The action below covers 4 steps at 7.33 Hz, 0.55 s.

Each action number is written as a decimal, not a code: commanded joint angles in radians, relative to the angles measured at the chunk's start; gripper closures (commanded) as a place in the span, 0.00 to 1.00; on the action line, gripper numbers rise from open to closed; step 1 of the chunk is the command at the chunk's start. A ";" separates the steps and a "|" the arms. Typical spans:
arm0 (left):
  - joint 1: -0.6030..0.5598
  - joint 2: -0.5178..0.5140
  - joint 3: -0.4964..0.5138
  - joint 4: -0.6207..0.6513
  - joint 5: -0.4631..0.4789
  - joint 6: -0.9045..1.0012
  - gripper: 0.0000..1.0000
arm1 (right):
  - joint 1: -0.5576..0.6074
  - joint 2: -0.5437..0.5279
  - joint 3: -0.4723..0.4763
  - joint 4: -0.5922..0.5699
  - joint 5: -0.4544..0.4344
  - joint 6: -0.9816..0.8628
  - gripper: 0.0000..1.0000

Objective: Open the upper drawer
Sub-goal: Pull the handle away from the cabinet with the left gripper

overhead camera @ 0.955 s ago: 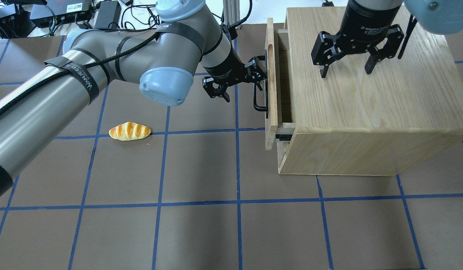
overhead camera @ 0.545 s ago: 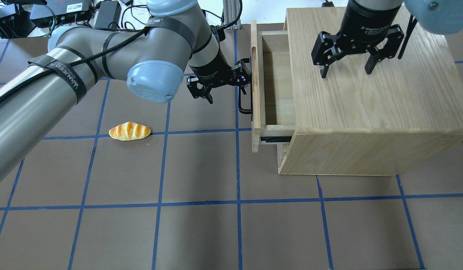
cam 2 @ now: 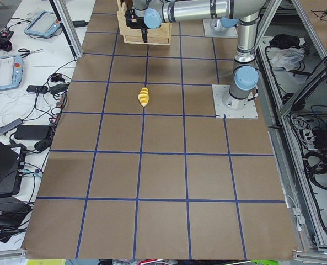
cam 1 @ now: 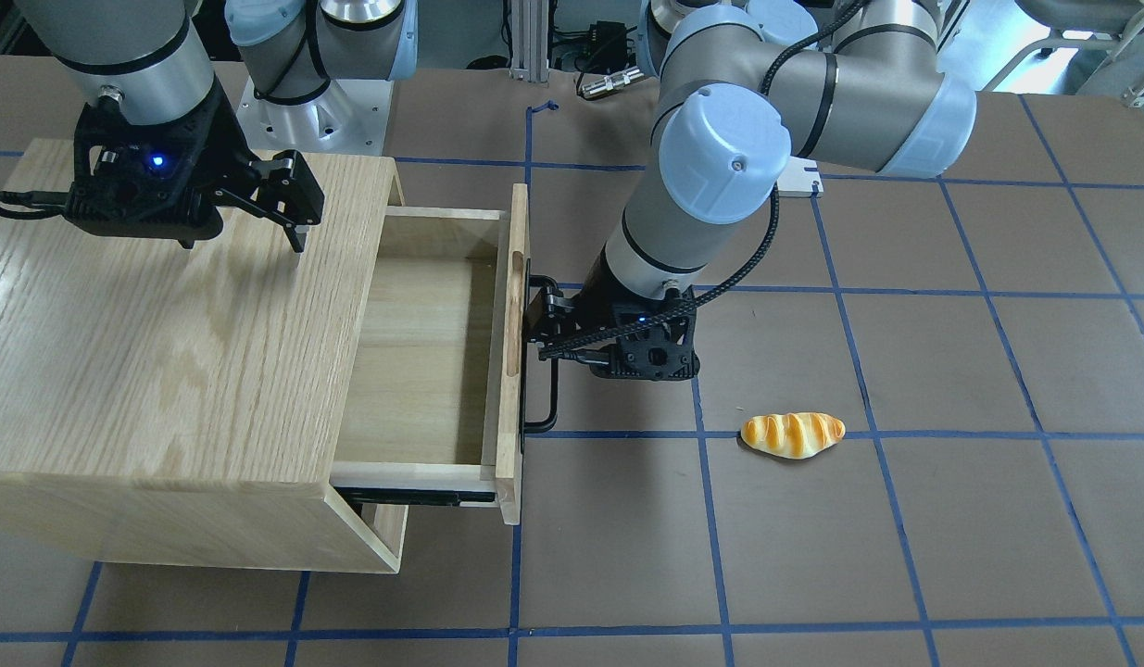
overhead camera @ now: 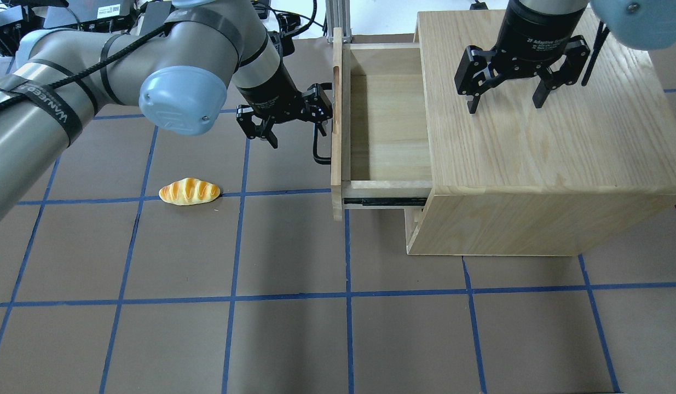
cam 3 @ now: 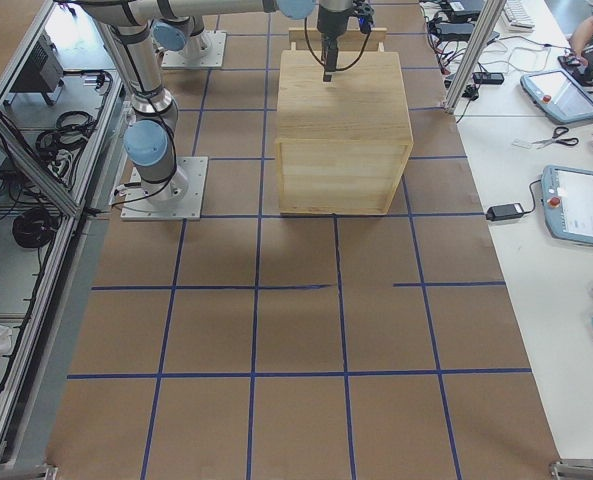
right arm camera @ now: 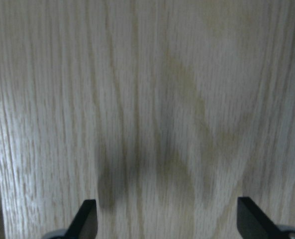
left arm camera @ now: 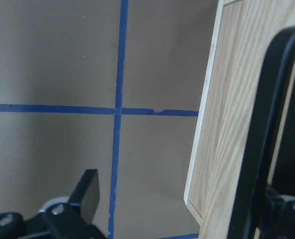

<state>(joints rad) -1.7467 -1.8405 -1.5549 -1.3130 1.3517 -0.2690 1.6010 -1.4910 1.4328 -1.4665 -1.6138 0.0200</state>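
**A:** What carries it all?

**B:** A brown counter (overhead camera: 294, 339) gridded with blue tape. In the overhead view an oak cabinet (overhead camera: 562, 153) sits at its 2 o'clock.

**A:** And the upper drawer (overhead camera: 387, 126)?

**B:** It stands far out of the cabinet toward 9 o'clock. Its pale plank bottom shows, and its front panel is well apart from the cabinet body.

**A:** The left gripper (overhead camera: 296, 135)?

**B:** It is at the front panel's 9 o'clock with its fingers apart. One finger is hooked behind the black bar handle (overhead camera: 316, 152), and the other hangs over the counter.

**A:** The right gripper (overhead camera: 506, 103)?

**B:** It is above the cabinet top, at the drawer's 3 o'clock. Its fingers are spread wide and point down at the wood.

**A:** Anything smaller?

**B:** A bread roll (overhead camera: 189, 191) lies on the counter at the left gripper's 8 o'clock, well apart from it.
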 commanded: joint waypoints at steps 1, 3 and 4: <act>0.044 0.020 -0.033 -0.011 0.030 0.052 0.00 | 0.000 0.000 0.000 0.000 0.000 -0.002 0.00; 0.052 0.026 -0.039 -0.009 0.030 0.054 0.00 | 0.000 0.000 0.000 0.000 0.000 0.000 0.00; 0.062 0.027 -0.039 -0.009 0.029 0.063 0.00 | 0.000 0.000 0.000 0.000 0.000 -0.002 0.00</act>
<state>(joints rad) -1.6952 -1.8161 -1.5924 -1.3227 1.3807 -0.2144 1.6014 -1.4910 1.4327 -1.4665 -1.6137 0.0196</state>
